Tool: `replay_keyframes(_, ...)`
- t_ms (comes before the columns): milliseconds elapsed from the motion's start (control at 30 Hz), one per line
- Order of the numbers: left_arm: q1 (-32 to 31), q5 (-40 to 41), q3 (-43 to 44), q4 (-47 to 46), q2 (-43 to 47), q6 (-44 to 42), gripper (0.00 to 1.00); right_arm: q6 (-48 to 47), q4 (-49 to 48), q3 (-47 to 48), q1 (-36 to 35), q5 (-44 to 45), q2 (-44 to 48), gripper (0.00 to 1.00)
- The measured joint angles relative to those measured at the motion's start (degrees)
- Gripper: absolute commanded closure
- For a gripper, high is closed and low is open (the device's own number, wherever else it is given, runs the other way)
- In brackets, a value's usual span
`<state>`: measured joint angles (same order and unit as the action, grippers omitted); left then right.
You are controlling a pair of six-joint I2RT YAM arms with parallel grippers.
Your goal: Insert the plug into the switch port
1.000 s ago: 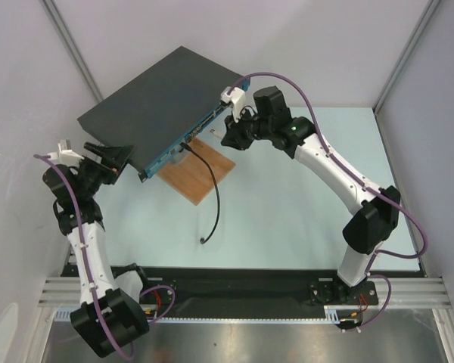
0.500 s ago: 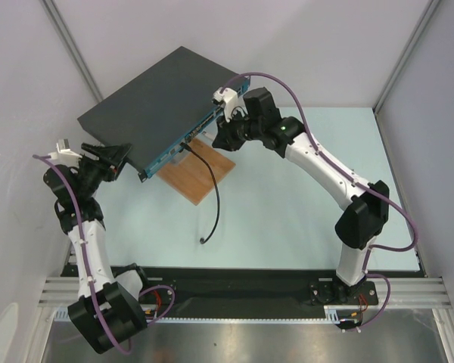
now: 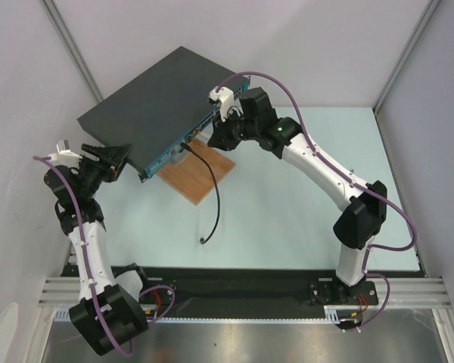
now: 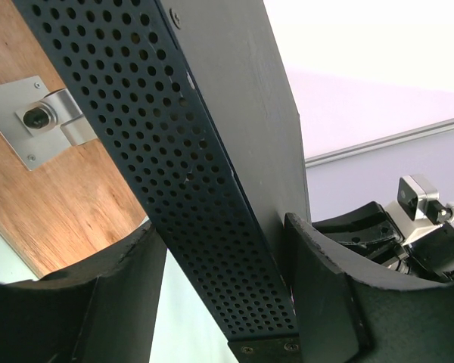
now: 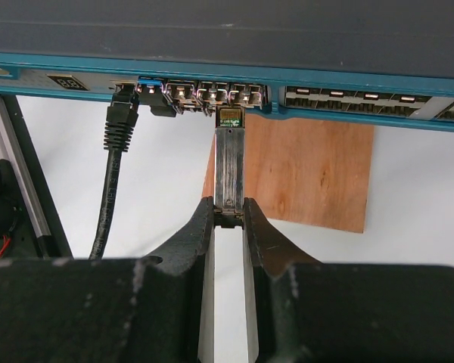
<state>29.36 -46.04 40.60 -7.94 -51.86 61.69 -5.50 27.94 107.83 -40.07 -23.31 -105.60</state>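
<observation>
- Switch point(image 3: 159, 98): a large flat dark box at the far left of the desk point(image 3: 287, 212). Its teal front face, with a row of small sockets, is turned toward the right arm.
- Right tool point(image 5: 228, 219): pressed together on the rear end of the plug point(image 5: 228, 159), a slim metal bar pointing straight at the socket row.
- Plug tip: right at the mouth of a socket near the left-centre of the row. Most of the plug's length is outside, so it is not seated. Whether the tip has entered at all cannot be told.
- Left tool point(image 4: 227, 302): pinching the switch's left corner, with one finger on the underside and the other on the dark top. Both appear to touch it.
- Black cable point(image 5: 113, 174): plugged into a socket further left and trailing down onto the desk, apart from the plug.
- Wooden board point(image 5: 303, 174): lying under the switch's front edge.
- Step in hand, as a judgement: final alignment and the start of insertion.
- Next move, as a judgement: a straight, gentle push along the plug's length, kept square to the front face, while the left tool braces the switch against sliding back.
</observation>
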Motion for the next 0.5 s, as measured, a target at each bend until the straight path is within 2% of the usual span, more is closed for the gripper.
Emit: replay_keyframes(500, 0.0, 0.0, 0.0, 0.1, 0.0, 0.4, 1.00, 0.2, 0.0, 0.0, 0.5, 0.9, 0.0, 1.00)
